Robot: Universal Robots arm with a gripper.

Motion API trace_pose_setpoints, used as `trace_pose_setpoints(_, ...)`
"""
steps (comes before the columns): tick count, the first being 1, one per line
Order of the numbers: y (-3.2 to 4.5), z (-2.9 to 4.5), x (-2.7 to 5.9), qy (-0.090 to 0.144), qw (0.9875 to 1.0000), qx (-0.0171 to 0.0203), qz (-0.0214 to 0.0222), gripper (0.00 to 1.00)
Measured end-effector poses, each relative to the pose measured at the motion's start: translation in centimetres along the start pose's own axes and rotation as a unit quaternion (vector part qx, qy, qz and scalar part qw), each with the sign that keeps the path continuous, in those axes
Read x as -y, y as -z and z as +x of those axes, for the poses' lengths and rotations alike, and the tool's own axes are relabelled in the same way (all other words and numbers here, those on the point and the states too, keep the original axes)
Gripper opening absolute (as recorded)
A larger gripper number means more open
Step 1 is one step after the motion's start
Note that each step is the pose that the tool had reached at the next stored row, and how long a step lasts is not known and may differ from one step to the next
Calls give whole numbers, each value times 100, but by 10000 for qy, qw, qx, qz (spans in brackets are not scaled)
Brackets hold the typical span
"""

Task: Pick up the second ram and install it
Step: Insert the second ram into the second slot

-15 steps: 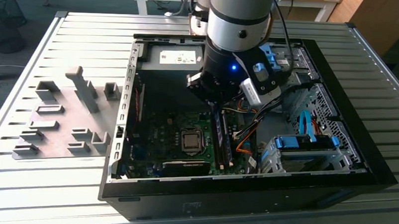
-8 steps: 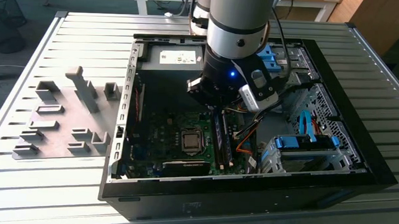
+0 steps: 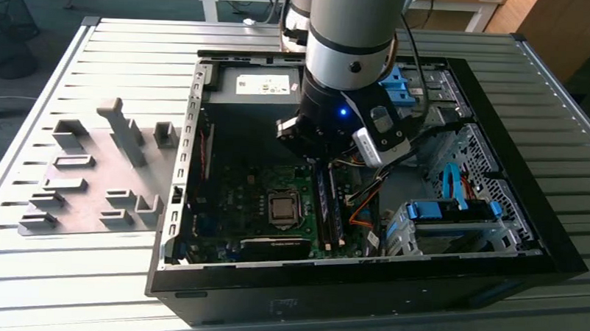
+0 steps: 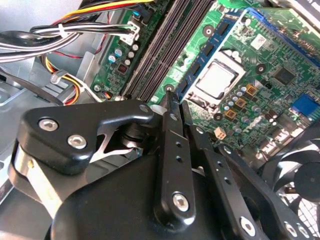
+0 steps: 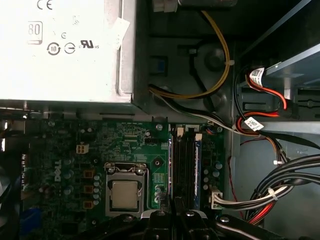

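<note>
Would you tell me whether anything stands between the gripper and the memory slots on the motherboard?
Nothing visible does. The gripper hangs directly over the memory slots beside the CPU socket. The cable bundles run between the motherboard and the drive cage, off to the side of the slots.

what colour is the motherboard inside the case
Green, clearest in the second wrist view: motherboard.

open computer case [image 3: 528, 240] on surface [image 3: 132, 49]. holder blocks [image 3: 98, 173] on surface, toward exterior view's left of case. motherboard [image 3: 265, 186] in case floor; processor socket [image 3: 282, 208] beside memory slots [image 3: 331, 203]. drive cage [image 3: 450, 222] toward exterior view's right. arm [image 3: 348, 57] over slots.
</note>
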State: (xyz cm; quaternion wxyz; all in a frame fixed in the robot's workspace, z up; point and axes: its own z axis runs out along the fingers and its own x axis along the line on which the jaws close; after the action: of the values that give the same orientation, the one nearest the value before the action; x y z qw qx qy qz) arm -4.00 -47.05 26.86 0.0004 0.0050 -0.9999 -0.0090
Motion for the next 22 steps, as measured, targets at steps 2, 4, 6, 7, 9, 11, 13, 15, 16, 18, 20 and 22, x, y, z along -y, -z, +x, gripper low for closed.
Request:
trace_pose_setpoints(2, -7, -16, 0, -1, 10000, 0, 0, 14)
trace_pose_setpoints(4, -16, -37, 1, -2, 10000, 0, 0, 14)
trace_pose_setpoints(6, -29, -55, 1, -3, 10000, 0, 1, 14)
trace_pose_setpoints(7, -38, -60, 2, -4, 10000, 0, 1, 14)
trace_pose_setpoints(9, -57, -63, 2, -12, 10000, 0, 1, 14)
trace_pose_setpoints(11, -80, -64, 3, -33, 10000, 0, 1, 14)
trace_pose_setpoints(13, -102, -65, 4, -48, 10000, 1, 0, 14)
trace_pose_setpoints(15, -130, -68, 5, -50, 10000, 0, 1, 14)
trace_pose_setpoints(16, -144, -68, 5, -51, 10000, 0, 1, 14)
trace_pose_setpoints(18, -168, -68, 10, -58, 10000, 0, 1, 14)
trace_pose_setpoints(20, -201, -70, 13, -80, 10000, 1, 0, 14)
trace_pose_setpoints(22, -236, -71, 14, -91, 10000, 1, 1, 14)
